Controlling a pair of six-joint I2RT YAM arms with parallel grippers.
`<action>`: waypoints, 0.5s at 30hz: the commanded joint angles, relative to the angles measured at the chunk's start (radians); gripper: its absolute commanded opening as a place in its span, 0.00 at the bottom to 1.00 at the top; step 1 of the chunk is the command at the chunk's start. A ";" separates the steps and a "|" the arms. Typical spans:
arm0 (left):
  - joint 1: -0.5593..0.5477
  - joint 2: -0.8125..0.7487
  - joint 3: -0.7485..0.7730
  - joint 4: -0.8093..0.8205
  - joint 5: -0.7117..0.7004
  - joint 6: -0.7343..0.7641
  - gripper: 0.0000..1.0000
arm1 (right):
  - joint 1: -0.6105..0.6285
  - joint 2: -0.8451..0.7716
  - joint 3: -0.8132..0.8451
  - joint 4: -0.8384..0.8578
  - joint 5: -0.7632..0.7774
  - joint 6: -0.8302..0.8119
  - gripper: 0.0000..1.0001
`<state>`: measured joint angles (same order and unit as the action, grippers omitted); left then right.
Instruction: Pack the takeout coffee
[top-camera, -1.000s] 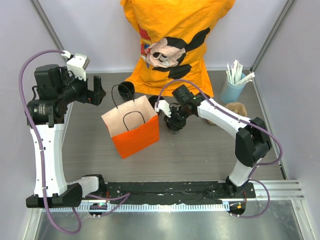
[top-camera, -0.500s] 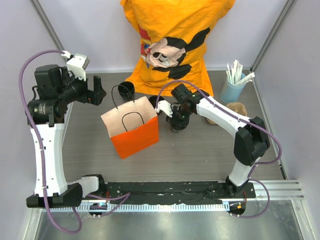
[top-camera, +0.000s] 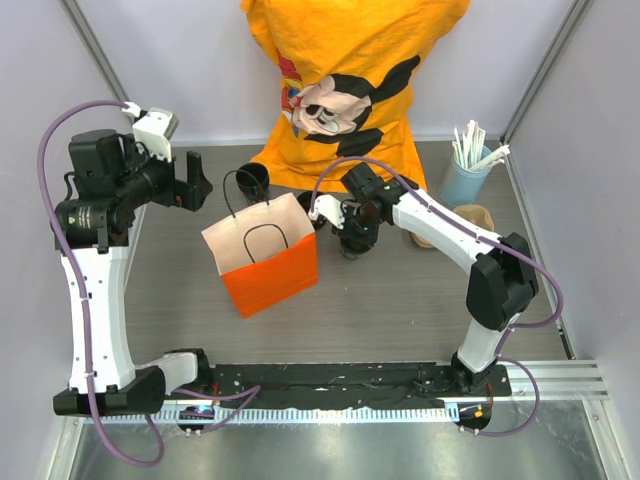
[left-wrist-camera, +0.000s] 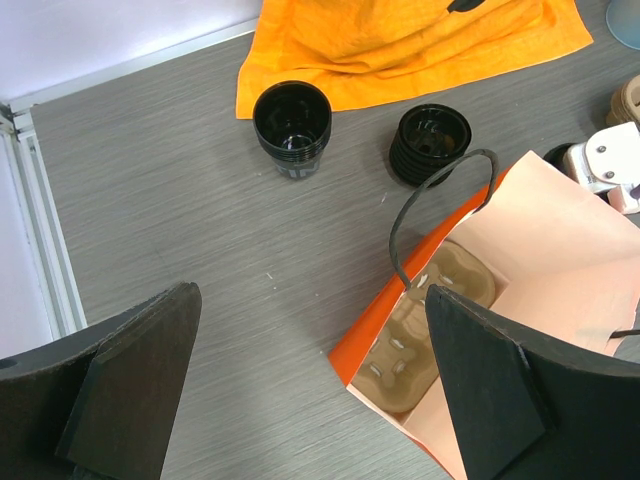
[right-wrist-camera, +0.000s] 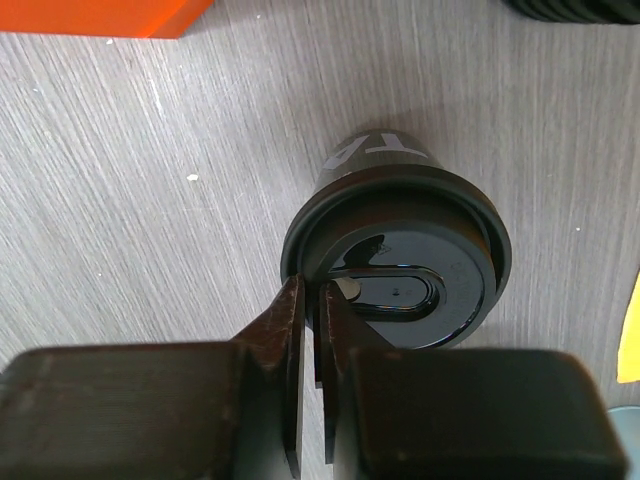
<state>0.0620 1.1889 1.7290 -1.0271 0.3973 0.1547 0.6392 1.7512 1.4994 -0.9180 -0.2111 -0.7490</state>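
orange paper bag (top-camera: 270, 275) is seen standing open on the table (top-camera: 400, 310), with a moulded cup carrier (left-wrist-camera: 425, 325) inside. just right of the bag and outside it, the takeout coffee (right-wrist-camera: 420, 260) is stood upright, long axis vertical, lid up. the lid rim is pinched by the right gripper (right-wrist-camera: 308, 320), jaws nearly together. white side lettering is cut off by the lid. from overhead the cup is largely hidden under the gripper. the left gripper (left-wrist-camera: 312, 300) is held spread wide. farther back, a black cup stack (left-wrist-camera: 291, 115) and a lid stack (left-wrist-camera: 430, 145) are noted.
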 joint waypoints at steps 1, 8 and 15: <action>0.010 -0.018 -0.006 0.050 0.020 -0.018 1.00 | 0.002 -0.002 0.059 0.008 -0.005 -0.003 0.05; 0.012 -0.020 -0.002 0.052 -0.005 -0.021 1.00 | -0.022 -0.018 0.143 -0.013 0.033 0.072 0.01; 0.012 -0.012 0.001 0.059 -0.008 -0.006 1.00 | -0.058 0.024 0.489 -0.207 0.045 0.183 0.01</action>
<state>0.0677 1.1881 1.7237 -1.0206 0.3908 0.1413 0.5976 1.7729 1.7691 -1.0088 -0.1841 -0.6491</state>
